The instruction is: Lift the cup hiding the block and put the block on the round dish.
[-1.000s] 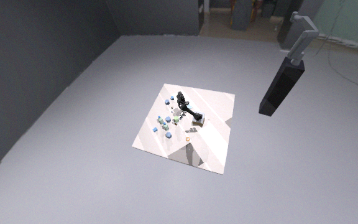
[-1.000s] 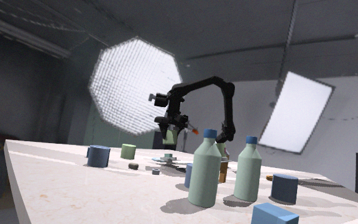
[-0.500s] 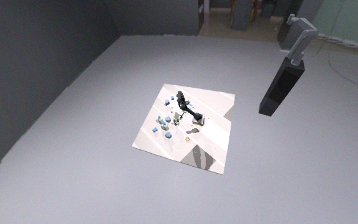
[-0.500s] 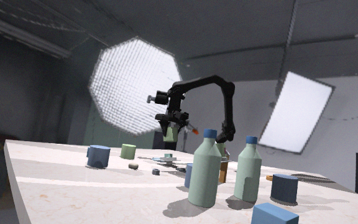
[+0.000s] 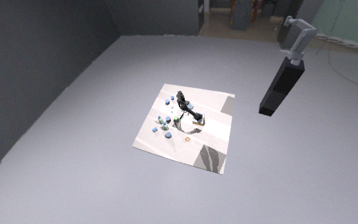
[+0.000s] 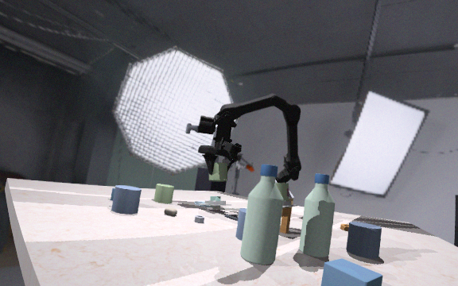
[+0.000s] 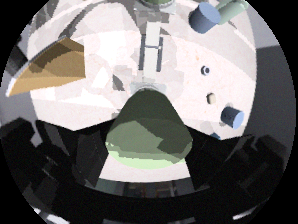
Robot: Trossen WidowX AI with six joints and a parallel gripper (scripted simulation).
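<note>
My gripper is shut on a green cup and holds it in the air above one end of the balance. The balance's beam runs away from the held cup in the wrist view. A small teal block shows below the held cup in the exterior view. The other green cup stands at the far end, partly behind a bottle in the exterior view. A light blue flat thing beside the arm may be the round dish; its outline is unclear.
Two green bottles, blue cylinders, a green cylinder and a blue block stand about. An open tan box and an orange ring are also on the table.
</note>
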